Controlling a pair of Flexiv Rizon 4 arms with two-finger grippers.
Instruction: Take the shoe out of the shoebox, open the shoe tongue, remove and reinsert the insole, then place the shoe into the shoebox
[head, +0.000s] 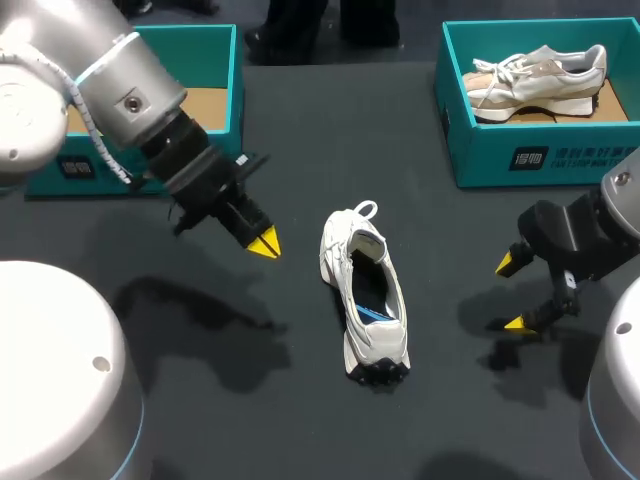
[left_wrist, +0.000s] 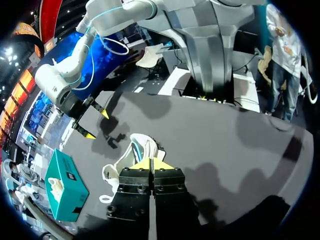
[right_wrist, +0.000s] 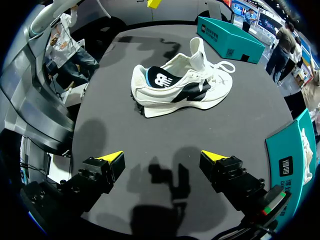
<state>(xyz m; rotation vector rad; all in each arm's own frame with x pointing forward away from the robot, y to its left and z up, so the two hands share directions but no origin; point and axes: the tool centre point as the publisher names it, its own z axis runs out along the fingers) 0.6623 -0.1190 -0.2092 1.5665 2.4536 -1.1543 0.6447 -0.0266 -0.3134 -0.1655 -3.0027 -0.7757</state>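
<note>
Shoe (head: 365, 295), white with dark side panels, standing on its sole on the dark counter (head: 300, 430), outside both boxes and roughly midway between our two arms. We read this placement as purposeful. Set in the middle, it lies within reach of either arm, with the heel end toward us and the laced end away, so the opening faces upward for work on the insole. The tongue (right_wrist: 198, 50) stands raised in the right wrist view. A blue strip shows inside the opening (whether the insole is fully seated we cannot tell).

Left fingers (head: 264, 243): yellow tips pressed together with nothing between them, hanging above the counter beside the shoe's laced end and apart from it. Right fingers (head: 507, 263): spread wide, gripping nothing, low over the counter on the shoe's other side and pointed at its flank. Neither arm touches the shoe.

Surroundings: a teal shoebox (head: 205, 60) at the far left, its brown floor showing, which we judge the likelier destination. A second teal box (head: 540, 160) at the far right holds another pale shoe (head: 540, 75). For a reach into the opening, the upright tongue and the loose laces (right_wrist: 226, 66) are the obstacles.
</note>
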